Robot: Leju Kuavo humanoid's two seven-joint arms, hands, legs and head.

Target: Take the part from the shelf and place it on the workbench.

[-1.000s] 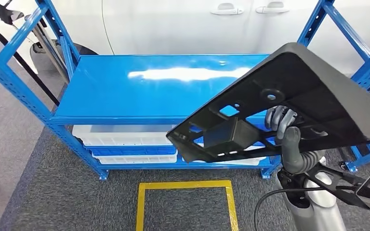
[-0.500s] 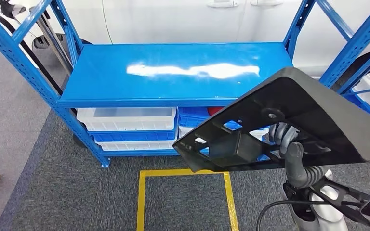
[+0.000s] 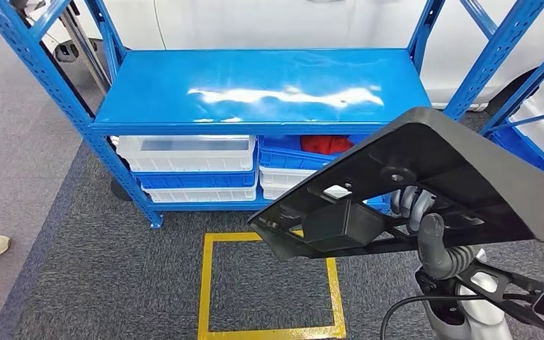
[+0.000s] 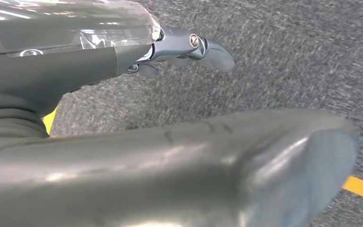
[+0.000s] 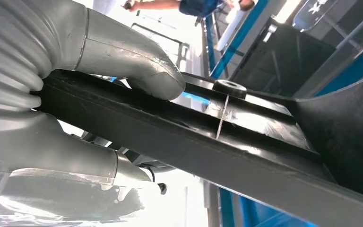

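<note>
Right hand (image 3: 416,212) clenched on a rib of the black plastic part (image 3: 425,177); thumb over one face, fingers under the other in the right wrist view. Part carried in the air, off the blue shelf (image 3: 255,92), tilted, overhanging well to both sides of the grip. Left hand (image 4: 189,49) hanging above the carpet, nothing in it; fingers too little seen to call curled or spread. No worktop seen.

Risks, judged:
- Single-handed grip near one edge of a broad panel: likely to pivot or slip under its own weight during walking or turning.
- Long overhang could clip the shelf uprights on a turn.
- Panel blocks much of the head view; placement could be misjudged.

Containers: white bins (image 3: 188,152) on lower level, apparently empty; blue bin (image 3: 304,152) holding something red (image 3: 326,144), not identifiable.
</note>
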